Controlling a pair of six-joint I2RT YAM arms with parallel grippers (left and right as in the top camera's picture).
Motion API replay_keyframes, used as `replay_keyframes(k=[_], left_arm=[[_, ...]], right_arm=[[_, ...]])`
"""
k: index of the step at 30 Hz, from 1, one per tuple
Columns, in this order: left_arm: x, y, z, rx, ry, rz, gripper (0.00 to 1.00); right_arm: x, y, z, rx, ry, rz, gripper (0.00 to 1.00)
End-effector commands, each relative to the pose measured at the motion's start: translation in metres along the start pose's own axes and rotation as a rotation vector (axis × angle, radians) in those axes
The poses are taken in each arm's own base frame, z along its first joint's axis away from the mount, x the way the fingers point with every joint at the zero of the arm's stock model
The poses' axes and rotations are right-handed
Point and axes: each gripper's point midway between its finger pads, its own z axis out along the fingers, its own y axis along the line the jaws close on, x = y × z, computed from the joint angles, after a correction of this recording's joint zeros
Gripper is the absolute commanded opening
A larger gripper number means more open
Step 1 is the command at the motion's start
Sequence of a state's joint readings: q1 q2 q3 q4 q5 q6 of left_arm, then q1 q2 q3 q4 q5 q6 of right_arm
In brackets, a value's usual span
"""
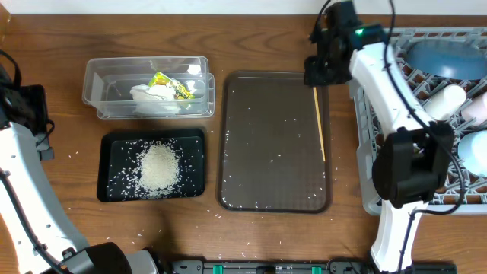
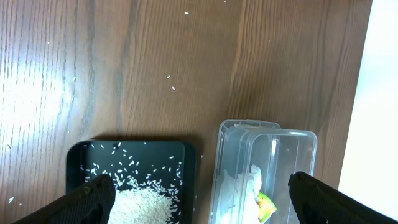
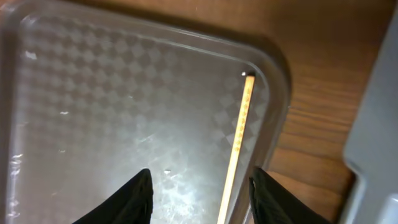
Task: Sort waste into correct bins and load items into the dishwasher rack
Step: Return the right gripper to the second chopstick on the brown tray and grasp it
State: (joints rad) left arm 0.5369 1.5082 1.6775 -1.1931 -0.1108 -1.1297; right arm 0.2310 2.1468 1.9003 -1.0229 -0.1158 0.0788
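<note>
1. Because the wooden chopstick [image 1: 320, 125] looks like the last item not yet racked, the overhead view fixes the geometry. It lies inside the brown serving tray [image 1: 266, 144], tight along that tray's right rim, with its long axis running from the tray's far edge toward its near edge. The right tool [image 1: 318, 70] hangs over the tray's far right corner, above the stick's far end. The left arm [image 1: 19, 160] stands well left of the tray, so the right arm is plainly nearer. Just right of the tray sits the dishwasher rack [image 1: 365, 152], with the large blue bowl [image 1: 445, 57] and white cup [image 1: 447, 99] inside.
2. From the left wrist, the left tool [image 2: 200, 182] is spread wide and holds nothing. It sits left of the black tray [image 2: 78, 155] of rice and the clear tub [image 2: 267, 134], both left of the serving tray.
3. From the right wrist, the right tool [image 3: 200, 180] is partly open and straddles the chopstick [image 3: 239, 143] without touching it. The tray floor looks slick, and the rim rises close beside the stick, leaving that finger little room.
</note>
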Motion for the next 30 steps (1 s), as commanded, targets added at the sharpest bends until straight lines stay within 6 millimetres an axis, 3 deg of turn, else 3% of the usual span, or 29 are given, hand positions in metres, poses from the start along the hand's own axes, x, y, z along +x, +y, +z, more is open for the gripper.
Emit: replay_keyframes(k=[1,11,30], left_arm=[[-0.003,0.001,0.000,-0.005,-0.006,-0.014,0.92],[-0.003,0.001,0.000,-0.005,-0.007,-0.014,0.92],[-0.003,0.001,0.000,-0.005,-0.007,-0.014,0.92]], right_arm=[[0.014,-0.014,0.024,0.094,0.032,0.056,0.46],[0.032,-0.020,0.062,0.093,0.023,0.066,0.45],[0.034,-0.024,0.087,0.122,0.012,0.067,0.37]])
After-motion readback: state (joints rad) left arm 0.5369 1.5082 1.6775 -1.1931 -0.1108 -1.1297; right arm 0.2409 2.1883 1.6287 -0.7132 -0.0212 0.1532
